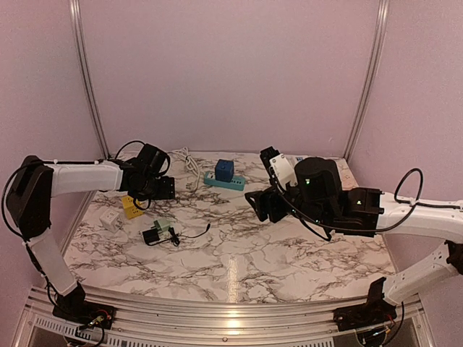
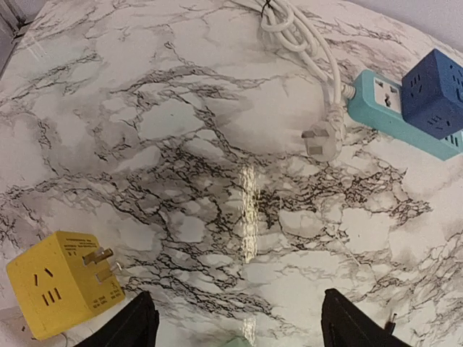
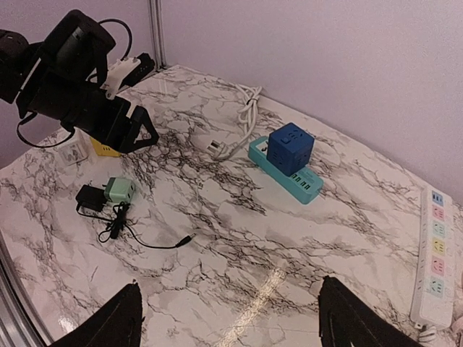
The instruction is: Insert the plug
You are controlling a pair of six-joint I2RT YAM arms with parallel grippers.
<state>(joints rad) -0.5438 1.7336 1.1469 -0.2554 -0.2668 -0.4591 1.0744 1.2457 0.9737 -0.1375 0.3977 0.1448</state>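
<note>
Yellow cube plug (image 2: 61, 293): lies on the surface (image 1: 289, 253) towards its 9 o'clock side in the top view, bare prongs pointing to 3 o'clock in the left wrist view
Left pincer (image 2: 239, 312): hangs above the surface just at 2 o'clock of the yellow cube plug, fingers spread wide, nothing between them
Teal power strip (image 1: 230, 183): near the surface's 12 o'clock edge, well apart from the yellow cube plug
Blue cube (image 1: 224, 170): sits on top of the teal power strip
White plug (image 2: 318, 141): loose on the surface at 8 o'clock of the strip's end
Green adapter (image 3: 119, 191): at 4 o'clock of the yellow cube plug in the top view, touching a black adapter (image 3: 88, 196)
Right pincer (image 3: 228, 303): raised over the surface's 3 o'clock side, wide, empty
</note>
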